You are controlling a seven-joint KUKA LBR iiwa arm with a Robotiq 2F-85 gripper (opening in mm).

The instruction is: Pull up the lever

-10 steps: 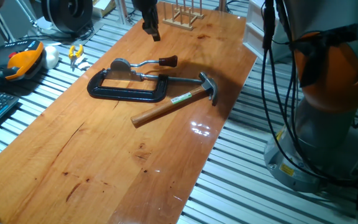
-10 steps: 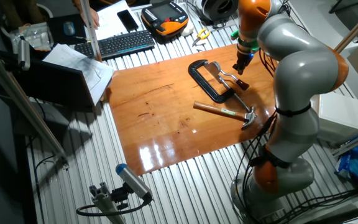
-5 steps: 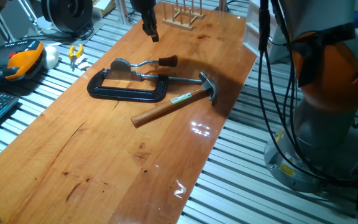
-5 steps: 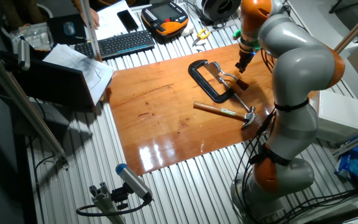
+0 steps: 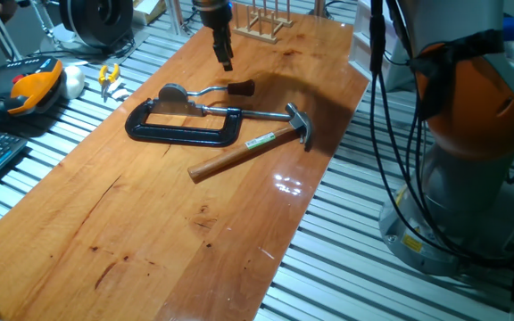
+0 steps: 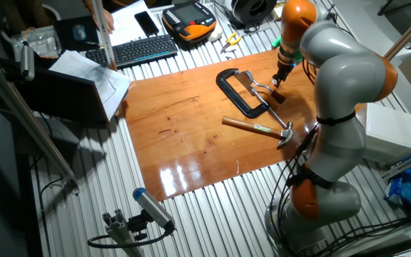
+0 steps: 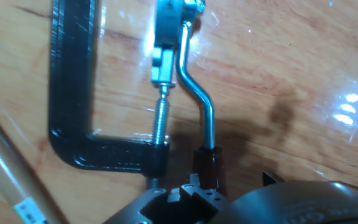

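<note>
The fingers of the gripper (image 5: 226, 62) are seen above the table (image 5: 150, 223), close over the knob end of the lever (image 5: 214, 89), but it cannot be told whether they are spread or pressed together. The lever is laid flat, just beside the black C-clamp (image 5: 181, 125), its grey base held at the clamp. The approach step is judged to be in hand; next, the knob should be caught and lifted upward. In the hand view the fingertips are seen near the lower edge, and the rod (image 7: 194, 93) and dark knob (image 7: 207, 167) are shown clearly.
</note>
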